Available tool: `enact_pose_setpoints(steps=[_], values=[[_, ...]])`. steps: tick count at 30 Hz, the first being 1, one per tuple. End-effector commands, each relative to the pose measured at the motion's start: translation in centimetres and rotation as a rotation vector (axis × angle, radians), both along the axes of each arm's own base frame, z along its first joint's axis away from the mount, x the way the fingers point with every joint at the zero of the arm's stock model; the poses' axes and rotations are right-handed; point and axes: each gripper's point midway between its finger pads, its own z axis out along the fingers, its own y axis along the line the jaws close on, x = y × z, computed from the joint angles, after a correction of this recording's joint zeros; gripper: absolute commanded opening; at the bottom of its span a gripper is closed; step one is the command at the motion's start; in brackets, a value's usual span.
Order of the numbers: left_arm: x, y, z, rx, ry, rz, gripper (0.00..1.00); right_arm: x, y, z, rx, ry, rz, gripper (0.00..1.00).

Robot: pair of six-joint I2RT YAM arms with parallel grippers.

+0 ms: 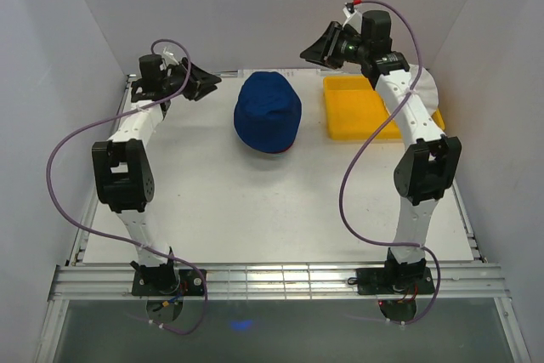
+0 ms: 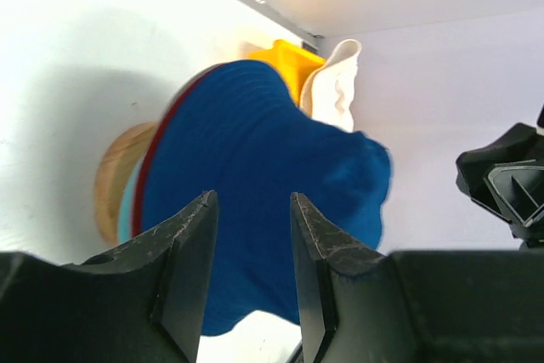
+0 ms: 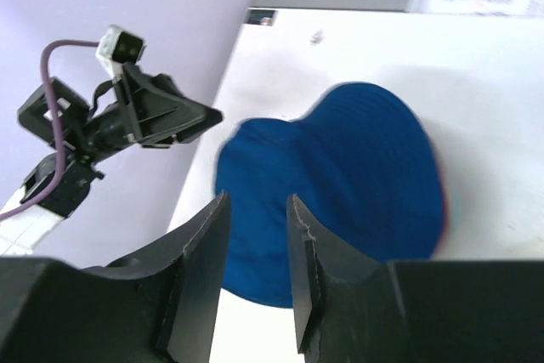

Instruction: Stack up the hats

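Capping the stand [image 2: 115, 180] at centre, the blue hat [image 1: 269, 113] lies ungripped
Your left gripper [image 1: 210, 82] sits just left of it, jaws parted on nothing; your right gripper [image 1: 310, 51] hovers off its far right, likewise parted and empty, near the tray [image 1: 350, 121]; neither touches it

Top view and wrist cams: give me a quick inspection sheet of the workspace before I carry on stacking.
Surface: white table, no marks seen.
Job's things: navy hat topmost on wooden stand, dark red hat and teal hat peeking from under it; white hat at yellow tray.
Clutter: nothing seen.
Grippers: left gripper and right gripper open, empty, raised either side of the hats.
Cables: purple cables loop along both arms, clear of hats.
Surroundings: plain white walls.
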Motion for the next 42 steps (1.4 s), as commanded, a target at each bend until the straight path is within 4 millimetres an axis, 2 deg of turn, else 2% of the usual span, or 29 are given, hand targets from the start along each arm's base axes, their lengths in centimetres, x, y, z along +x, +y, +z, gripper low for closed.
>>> enact_pose_setpoints(steps=[1,2,5,8,9,11,14,17,18,22,23,27,32,34,38,41,42], values=[[-1.6,-2.8,8.6,-0.004,-0.208,-0.082,0.49,-1.1,3.7,2.7,0.081,-0.068,0.134,0.39],[-1.9,-3.2,9.3,-0.007,-0.229,-0.095,0.49,-1.1,4.2,3.3,0.094,-0.088,0.148,0.39],[-2.6,-4.9,11.1,-0.019,-0.270,-0.144,0.47,-1.4,6.1,3.4,0.119,-0.102,0.199,0.39],[-3.6,-7.7,12.0,-0.021,-0.299,-0.208,0.47,-1.7,8.0,2.6,0.142,-0.091,0.240,0.39],[-4.1,-9.2,12.1,-0.024,-0.304,-0.239,0.46,-1.5,8.7,2.1,0.152,-0.090,0.253,0.39],[-4.3,-10.6,11.7,-0.023,-0.299,-0.259,0.46,-1.5,9.4,1.4,0.165,-0.079,0.273,0.38],[-4.4,-11.2,10.7,-0.026,-0.273,-0.264,0.45,-0.9,10.4,-0.5,0.176,-0.047,0.279,0.38],[-4.2,-12.0,9.9,-0.026,-0.277,-0.270,0.45,0.3,10.8,-2.6,0.172,-0.022,0.256,0.37],[-4.1,-12.3,9.0,-0.023,-0.260,-0.274,0.45,0.8,10.8,-3.8,0.164,-0.001,0.242,0.36],[-3.5,-12.4,6.1,-0.018,-0.191,-0.262,0.44,1.2,10.9,-6.0,0.156,0.049,0.223,0.35],[-3.5,-12.4,5.7,-0.017,-0.186,-0.262,0.44,1.2,10.8,-6.9,0.151,0.063,0.219,0.35],[-3.3,-12.3,4.6,-0.009,-0.165,-0.256,0.43,1.2,10.5,-8.0,0.145,0.083,0.216,0.34],[-3.1,-12.3,5.2,-0.003,-0.178,-0.254,0.43,1.1,10.5,-6.2,0.166,0.044,0.220,0.35],[-3.0,-12.2,5.5,0.003,-0.173,-0.254,0.43,1.4,10.2,-4.6,0.177,0.017,0.216,0.35],[-2.4,-11.6,8.3,-0.001,-0.232,-0.246,0.44,1.9,8.8,-1.5,0.193,-0.045,0.187,0.36],[-2.1,-11.2,10.2,-0.010,-0.273,-0.251,0.45,2.3,6.5,1.7,0.209,-0.101,0.147,0.36],[-2.2,-11.1,10.8,-0.013,-0.286,-0.257,0.45,2.4,6.0,2.2,0.210,-0.111,0.134,0.36]])
